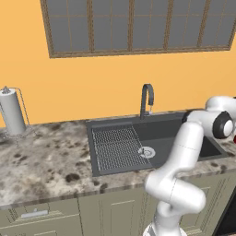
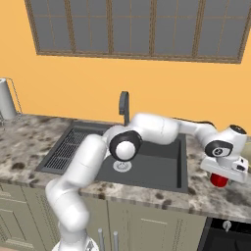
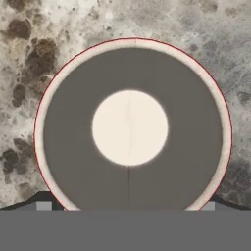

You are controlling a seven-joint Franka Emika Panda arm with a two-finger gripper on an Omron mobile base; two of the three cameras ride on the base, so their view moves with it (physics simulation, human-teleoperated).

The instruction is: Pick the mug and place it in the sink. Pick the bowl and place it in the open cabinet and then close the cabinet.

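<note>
Currently gripper (image 2: 223,172) sits directly over the mug (image 2: 219,181), jaws spread wide, nothing pinched. Mug stands upright on the speckled counter (image 2: 162,196), just right of the sink (image 2: 147,169).

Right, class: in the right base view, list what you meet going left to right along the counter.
Paper towel roll → ribbed drainboard → faucet → gripper over the mug.
</note>
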